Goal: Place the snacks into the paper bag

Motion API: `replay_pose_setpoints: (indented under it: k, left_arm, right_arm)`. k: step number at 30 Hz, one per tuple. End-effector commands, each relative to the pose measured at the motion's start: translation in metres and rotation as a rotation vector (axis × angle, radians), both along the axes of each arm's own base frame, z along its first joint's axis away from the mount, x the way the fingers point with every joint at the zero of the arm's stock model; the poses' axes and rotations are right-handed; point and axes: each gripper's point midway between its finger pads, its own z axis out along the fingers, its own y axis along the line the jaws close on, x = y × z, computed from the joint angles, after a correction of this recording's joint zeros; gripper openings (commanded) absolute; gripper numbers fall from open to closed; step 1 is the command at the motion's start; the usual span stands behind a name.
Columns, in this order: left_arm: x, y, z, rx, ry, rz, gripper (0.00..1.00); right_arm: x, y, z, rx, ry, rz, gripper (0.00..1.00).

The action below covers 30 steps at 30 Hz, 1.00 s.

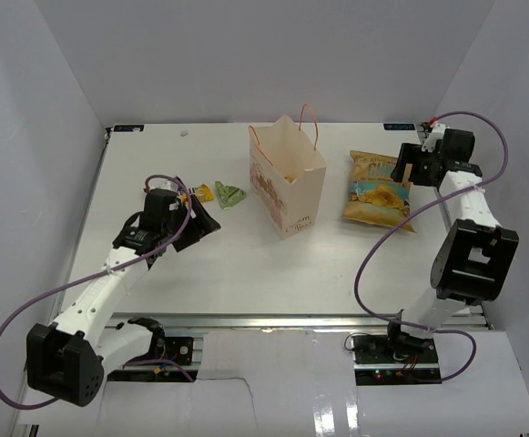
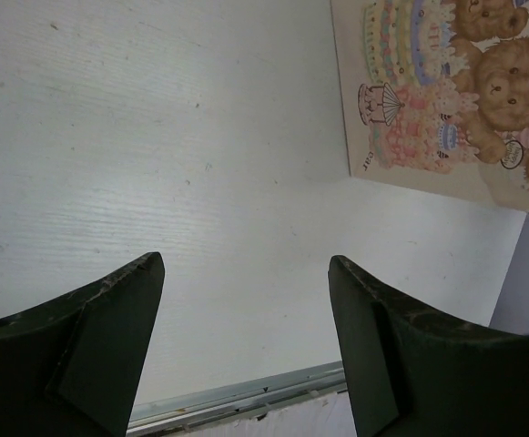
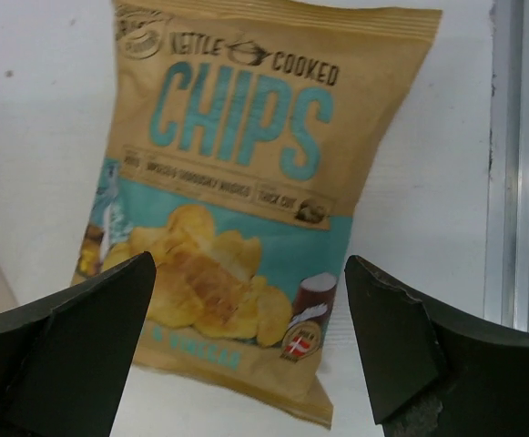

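The cream paper bag stands upright mid-table with thin orange-red handles and is open at the top; its printed side shows in the left wrist view. The yellow crisp packet lies flat to the bag's right and fills the right wrist view. A green wrapper and a yellow wrapper lie left of the bag. My left gripper is open and empty just below those wrappers, over bare table. My right gripper is open and empty at the packet's far right edge.
The table's near metal edge rail shows between the left fingers. A metal rail runs along the table's right side beside the crisp packet. White walls enclose the table on three sides.
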Motion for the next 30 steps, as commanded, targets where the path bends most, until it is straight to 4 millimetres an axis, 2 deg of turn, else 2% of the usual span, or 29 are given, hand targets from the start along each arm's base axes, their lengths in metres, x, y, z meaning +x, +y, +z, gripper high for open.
replay_pose_setpoints:
  k: [1, 2, 3, 4, 8, 9, 10, 14, 15, 16, 20, 24, 30]
  left_arm:
    - [-0.011, -0.008, 0.011, -0.073, -0.048, -0.034, 0.83]
    - [-0.014, -0.008, 0.011, -0.08, -0.05, -0.031, 0.83]
    - [-0.015, -0.008, 0.011, -0.086, -0.05, -0.028, 0.83]
    - [-0.019, -0.008, 0.012, -0.098, -0.054, -0.026, 0.83]
    - [-0.027, -0.006, 0.014, -0.122, -0.067, -0.012, 0.83]
    - [-0.028, -0.006, 0.014, -0.127, -0.07, -0.008, 0.83]
    - [-0.029, -0.006, 0.015, -0.131, -0.073, -0.005, 0.83]
    - [-0.034, -0.005, 0.016, -0.143, -0.077, -0.003, 0.83]
    - [-0.035, -0.005, 0.016, -0.145, -0.073, -0.003, 0.83]
    - [-0.036, -0.006, 0.016, -0.148, -0.071, -0.005, 0.83]
    - [-0.035, -0.007, 0.017, -0.159, -0.066, -0.002, 0.83]
    - [-0.034, -0.009, 0.014, -0.162, -0.046, -0.001, 0.83]
    - [-0.029, -0.012, 0.017, -0.167, -0.037, -0.008, 0.82]
  right_arm:
    - [0.032, -0.02, 0.019, 0.022, -0.051, -0.052, 0.9]
    - [0.042, -0.025, 0.027, 0.02, -0.07, -0.058, 0.9]
    - [0.049, -0.027, 0.025, 0.026, -0.065, -0.07, 0.9]
    - [0.056, -0.033, 0.011, 0.037, -0.035, -0.092, 0.9]
    - [0.083, -0.05, 0.003, 0.083, -0.018, -0.223, 0.9]
    - [0.091, -0.052, 0.009, 0.104, -0.036, -0.241, 0.9]
    - [0.097, -0.054, -0.004, 0.121, -0.013, -0.256, 0.9]
    - [0.111, -0.057, -0.022, 0.17, 0.017, -0.292, 0.9]
    - [0.114, -0.057, -0.033, 0.174, 0.035, -0.293, 0.9]
    - [0.117, -0.058, -0.031, 0.178, 0.028, -0.301, 0.9]
    - [0.122, -0.063, -0.048, 0.168, 0.05, -0.317, 0.9]
    - [0.123, -0.062, -0.078, 0.178, 0.1, -0.316, 0.91]
    - [0.106, -0.041, -0.115, 0.265, 0.193, -0.274, 0.95]
